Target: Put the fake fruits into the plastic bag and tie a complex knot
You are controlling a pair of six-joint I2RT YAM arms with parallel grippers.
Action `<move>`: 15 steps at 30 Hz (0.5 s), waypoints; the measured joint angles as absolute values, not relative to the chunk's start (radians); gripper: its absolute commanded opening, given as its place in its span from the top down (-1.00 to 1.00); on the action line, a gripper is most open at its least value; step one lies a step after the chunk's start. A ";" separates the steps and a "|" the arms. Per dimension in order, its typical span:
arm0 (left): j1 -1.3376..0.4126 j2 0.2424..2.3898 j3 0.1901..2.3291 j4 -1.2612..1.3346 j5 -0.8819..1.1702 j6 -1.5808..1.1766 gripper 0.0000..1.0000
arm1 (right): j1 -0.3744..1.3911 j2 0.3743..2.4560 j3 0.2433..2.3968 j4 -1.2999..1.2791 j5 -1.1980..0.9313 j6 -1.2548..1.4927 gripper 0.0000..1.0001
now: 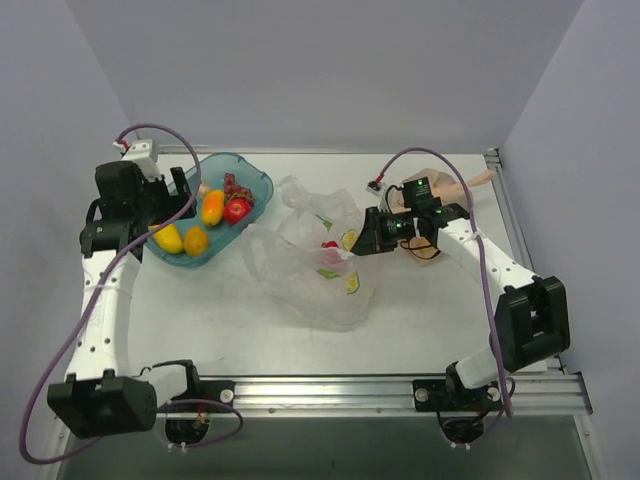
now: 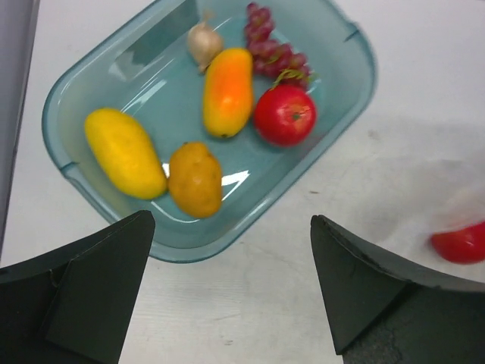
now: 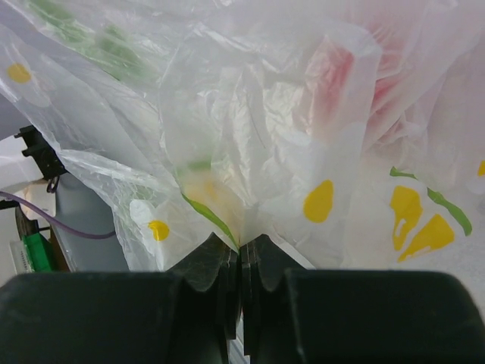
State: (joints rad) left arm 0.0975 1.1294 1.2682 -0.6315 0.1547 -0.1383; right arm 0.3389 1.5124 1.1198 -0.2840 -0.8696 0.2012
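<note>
**A:** Start at the near edge. What comes first?

**B:** Bare white worktop past the arm bases. Then the plastic bag, crumpled near the middle. It is thin and clear, with yellow, green and red prints.

**A:** Does anything hold it?

**B:** The right hand does. Its jaws are pressed together on a pinch of film at the bag's right side. The film fans up and away from the fingertips (it fills nearly the whole wrist view).

**A:** Is any fruit inside?

**B:** I cannot tell. A red shape shows at the bag's edge, and it could be print or fruit.

**A:** And the left hand?

**B:** The left hand hangs above one edge of the teal tray. Its fingers are spread wide and hold nothing.

**A:** Where is the tray?

**B:** On the far left of the worktop, just left of the bag.

**A:** What is in it?

**B:** The fake fruits. Nearest the hand, a yellow fruit lies side by side with a stubby orange fruit. Beyond them a long orange-yellow fruit sits beside a red fruit. Farthest off are purple grapes next to a garlic bulb.

**A:** Anything farther back?

**B:** A peach-coloured thing behind the right hand, mostly hidden by the arm.
</note>
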 measured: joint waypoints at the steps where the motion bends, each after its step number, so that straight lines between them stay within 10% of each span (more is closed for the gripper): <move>1: 0.097 1.172 1.273 -0.646 0.115 -0.138 -0.92 | 0.339 1.510 1.120 -0.289 -0.866 0.200 1.00; 15: 0.094 1.610 1.430 -0.738 -0.340 -0.236 -0.94 | 0.339 1.509 1.120 -0.327 -0.841 0.173 1.00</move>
